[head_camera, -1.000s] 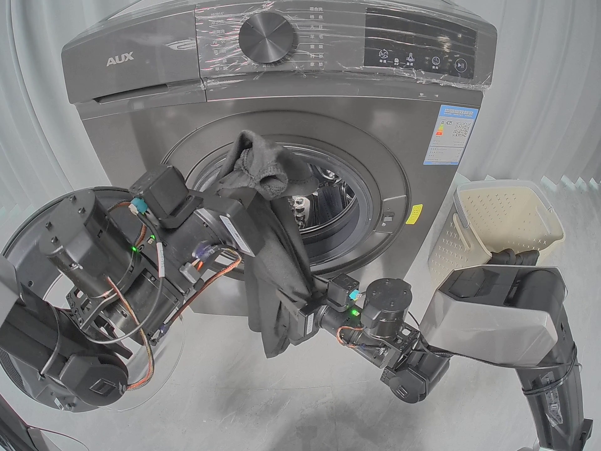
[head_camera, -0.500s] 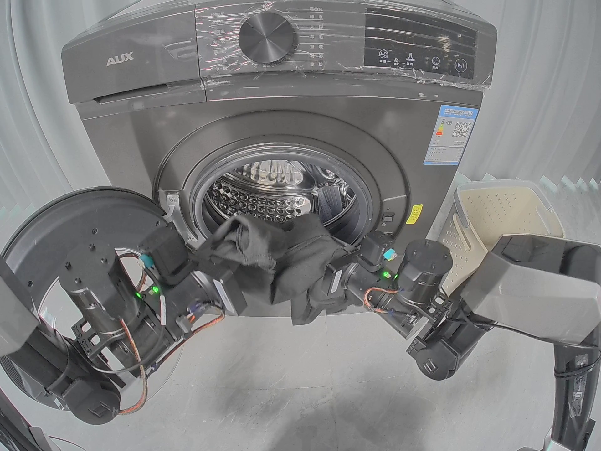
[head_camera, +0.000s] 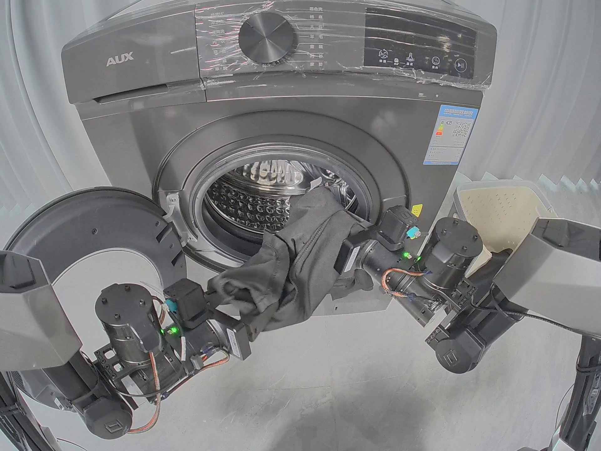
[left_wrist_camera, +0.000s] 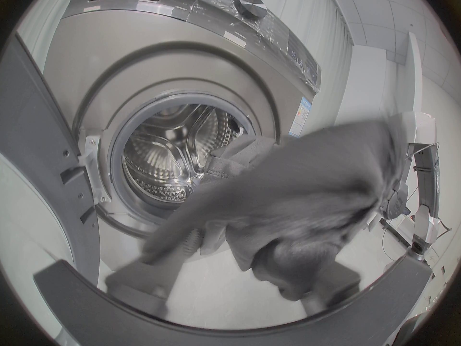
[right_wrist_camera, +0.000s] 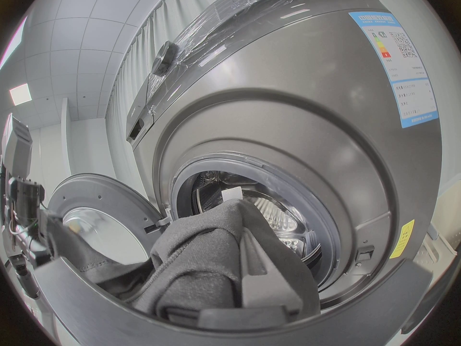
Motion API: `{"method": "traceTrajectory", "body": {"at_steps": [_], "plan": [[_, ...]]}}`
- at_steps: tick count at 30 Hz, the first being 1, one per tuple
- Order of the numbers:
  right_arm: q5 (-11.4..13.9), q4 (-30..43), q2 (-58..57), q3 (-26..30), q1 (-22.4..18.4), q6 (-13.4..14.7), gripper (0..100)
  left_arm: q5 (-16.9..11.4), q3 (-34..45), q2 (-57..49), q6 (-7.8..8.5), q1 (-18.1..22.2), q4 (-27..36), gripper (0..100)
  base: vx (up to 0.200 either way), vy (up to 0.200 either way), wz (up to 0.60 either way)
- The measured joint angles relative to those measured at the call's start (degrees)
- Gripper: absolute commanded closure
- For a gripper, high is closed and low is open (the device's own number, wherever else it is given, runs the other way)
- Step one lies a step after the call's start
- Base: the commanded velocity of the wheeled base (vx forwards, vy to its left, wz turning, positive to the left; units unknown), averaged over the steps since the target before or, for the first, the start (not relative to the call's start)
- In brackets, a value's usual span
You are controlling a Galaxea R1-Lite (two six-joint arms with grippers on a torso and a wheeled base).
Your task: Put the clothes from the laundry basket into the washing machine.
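Note:
A dark grey garment hangs stretched in front of the washing machine's open drum, its upper end resting on the drum's lower right rim. My right gripper is at that rim, shut on the garment. Low and to the left, my left gripper is below the drum mouth with the garment's other end draped over it. In the left wrist view its fingers stand wide apart under the cloth, so it is open. The cream laundry basket stands to the right of the machine.
The round door is swung open to the left, just behind my left arm. The grey floor in front of the machine is bare. White curtains hang behind the machine.
My left gripper has dropped from drum height to below the door. My right gripper has risen to the drum's right rim. The garment went from hanging down to stretched between them.

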Motion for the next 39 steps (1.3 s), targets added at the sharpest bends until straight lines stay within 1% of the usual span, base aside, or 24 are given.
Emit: {"method": "traceTrajectory", "body": {"at_steps": [4,6,8,11,13,18,21,23,28,39], "plan": [[-0.02,0.02,-0.30,-0.13,-0.35,-0.02,100,-0.44,3.83,0.71,0.11,0.00,0.02,0,0.000,0.000,0.00],[-0.07,0.09,-0.40,-0.28,-0.60,-0.02,100,-1.37,5.97,0.90,0.28,0.00,0.00,0,0.000,0.000,0.00],[-0.07,0.17,-0.46,-0.57,-0.90,0.04,100,-3.13,8.16,1.05,0.69,0.00,0.00,0,0.000,0.000,0.00],[-0.09,0.16,-0.49,-0.66,-1.16,0.24,100,-3.77,9.28,1.29,1.54,0.09,0.00,0,0.000,0.000,0.00],[-0.09,0.11,-0.51,-0.52,-1.10,0.28,100,-3.83,9.09,1.46,1.67,0.29,0.02,0,0.000,0.000,0.00],[-0.11,0.09,-0.51,-0.38,-0.49,0.33,100,-3.85,6.78,1.84,1.69,0.82,0.00,0,0.000,0.000,0.00],[-0.18,0.09,-0.49,-0.33,0.06,0.35,100,-4.10,4.02,2.12,1.65,0.85,-0.01,0,0.000,0.000,0.00],[-0.49,0.17,-0.49,-0.35,0.56,0.41,100,-4.71,1.90,2.61,1.60,0.85,-0.01,0,0.000,0.000,0.00],[-1.45,0.55,-0.30,-0.68,2.21,0.90,100,-7.24,-2.60,4.96,1.56,0.63,-0.04,0,0.000,0.000,0.00],[-1.72,0.95,-0.02,-1.02,3.97,1.05,100,-7.46,-11.06,9.86,1.56,0.16,-0.04,0,0.000,0.000,0.00]]}}
